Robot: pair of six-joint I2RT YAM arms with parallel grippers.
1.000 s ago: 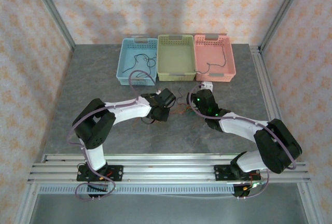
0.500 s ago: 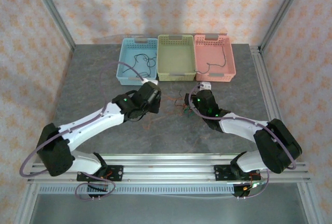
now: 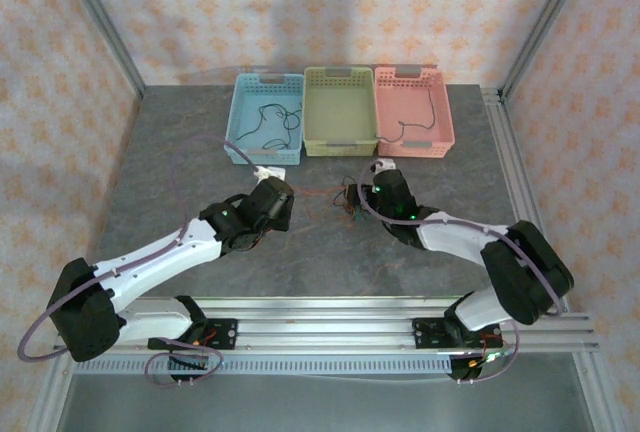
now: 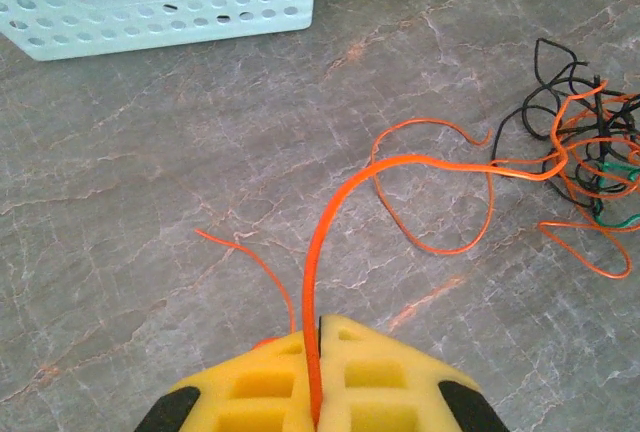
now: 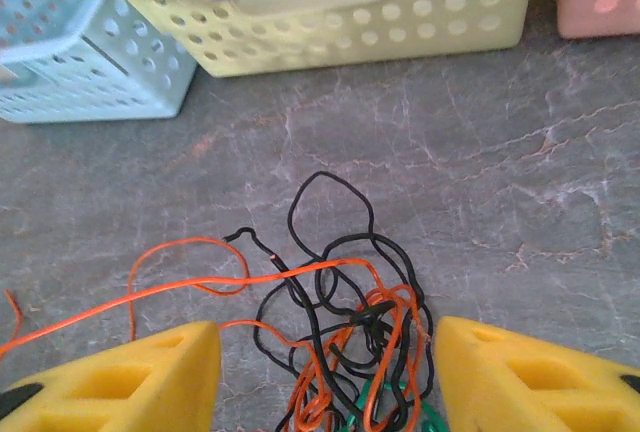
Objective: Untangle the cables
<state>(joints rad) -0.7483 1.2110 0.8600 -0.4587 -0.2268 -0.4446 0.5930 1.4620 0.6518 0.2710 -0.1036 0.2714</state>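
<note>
On the grey table [image 3: 180, 152], just in front of the green basket [image 3: 340, 142], a knot of black, orange and green cables [image 5: 350, 322] is lying between our 2 claws. Our left claw [image 4: 318, 340] is pinching 1 orange cable [image 4: 345, 192] with its pads pressed fully together, and the strand is arching away toward the knot. Our right claw [image 5: 325, 352] is standing about half open with 1 pad on each side of the knot, gripping nothing. 1 black cable [image 3: 272, 118] is lying in the blue basket [image 3: 238, 142].
</note>
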